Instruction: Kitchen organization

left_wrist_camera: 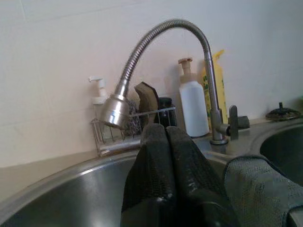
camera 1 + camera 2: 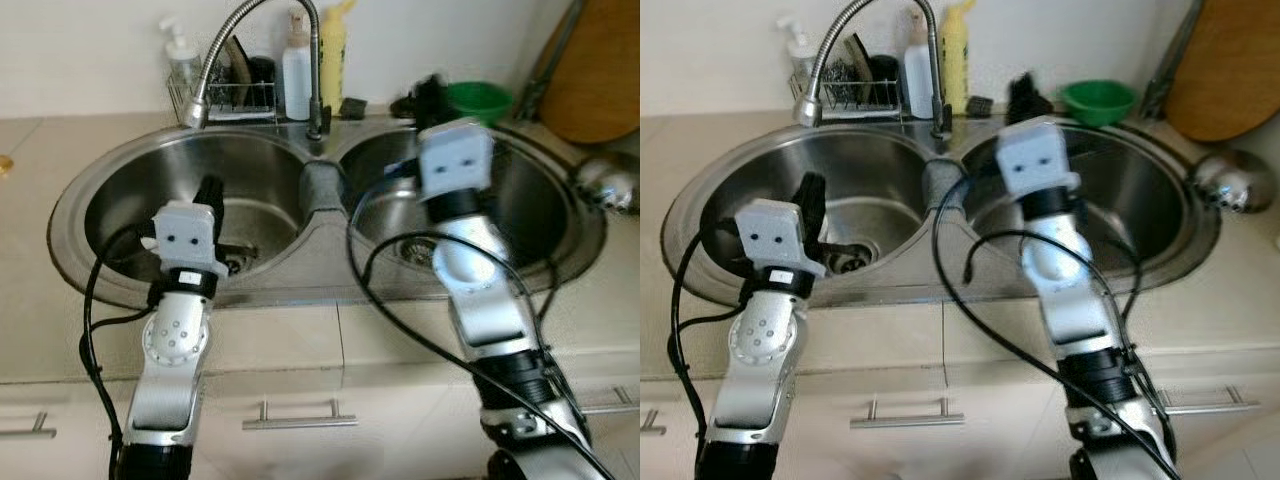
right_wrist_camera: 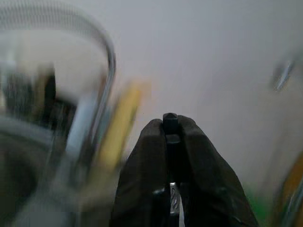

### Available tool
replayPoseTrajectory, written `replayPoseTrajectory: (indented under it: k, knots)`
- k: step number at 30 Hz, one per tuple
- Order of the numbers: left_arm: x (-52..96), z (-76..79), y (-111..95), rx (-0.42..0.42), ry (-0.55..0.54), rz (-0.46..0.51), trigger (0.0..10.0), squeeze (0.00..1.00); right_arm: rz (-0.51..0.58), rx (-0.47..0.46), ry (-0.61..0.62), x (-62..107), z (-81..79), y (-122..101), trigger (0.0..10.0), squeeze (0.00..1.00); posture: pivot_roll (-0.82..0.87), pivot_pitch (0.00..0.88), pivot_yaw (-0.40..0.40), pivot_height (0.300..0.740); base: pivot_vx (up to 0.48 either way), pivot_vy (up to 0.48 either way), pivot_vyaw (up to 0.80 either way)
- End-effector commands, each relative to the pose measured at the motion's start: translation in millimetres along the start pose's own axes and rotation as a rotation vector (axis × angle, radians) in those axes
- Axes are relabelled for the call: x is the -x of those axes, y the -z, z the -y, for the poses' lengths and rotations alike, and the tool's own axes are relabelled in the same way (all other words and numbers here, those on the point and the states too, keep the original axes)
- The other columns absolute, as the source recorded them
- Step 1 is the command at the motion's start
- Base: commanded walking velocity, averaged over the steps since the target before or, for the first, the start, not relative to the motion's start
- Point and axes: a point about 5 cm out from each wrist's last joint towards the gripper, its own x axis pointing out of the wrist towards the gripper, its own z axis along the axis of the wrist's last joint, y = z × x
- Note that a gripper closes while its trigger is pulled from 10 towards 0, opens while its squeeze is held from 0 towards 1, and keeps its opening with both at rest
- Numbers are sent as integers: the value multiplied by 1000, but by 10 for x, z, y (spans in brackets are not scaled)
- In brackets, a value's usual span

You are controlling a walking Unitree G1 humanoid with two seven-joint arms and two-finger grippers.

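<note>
Right hand (image 3: 170,142) clamped on a thin black object (image 3: 170,124) — likely light, stiff, slippery; held by its end. Left hand (image 1: 165,142) pressed together, empty, over the left sink basin (image 2: 130,190).

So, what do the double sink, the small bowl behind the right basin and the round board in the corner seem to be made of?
The double sink looks like brushed stainless steel: grey and softly reflective. The small bowl is probably plastic: even, bright green with a mild gloss. The round board appears to be wood: warm brown and matte, though no grain can be made out.
</note>
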Motion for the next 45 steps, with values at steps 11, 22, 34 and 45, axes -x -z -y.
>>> replayPoseTrajectory:
  k: [11, 22, 34, 45]
  knots:
    - [6, 45, -5, -7, 16, -2, 10000, 0, -215, -205, 22, 65, 86, 333, 10000, 1000, 27, 12, 17, 740, 0, 0, 0]
    - [33, 72, -5, 36, 25, -6, 10000, 0, -50, -316, 35, 132, 179, 50, 10000, 0, 23, 0, 17, 740, 0, 0, 0]
    - [35, 100, -20, 57, 50, -6, 10000, 0, -95, -307, 40, 300, 185, 132, 10000, 0, 20, 14, 21, 740, -148, 0, 0]
    - [44, 114, -13, 58, 55, -14, 10000, 0, -121, -253, 42, 361, 202, 198, 10000, 0, 13, 21, 19, 740, -279, 0, 0]
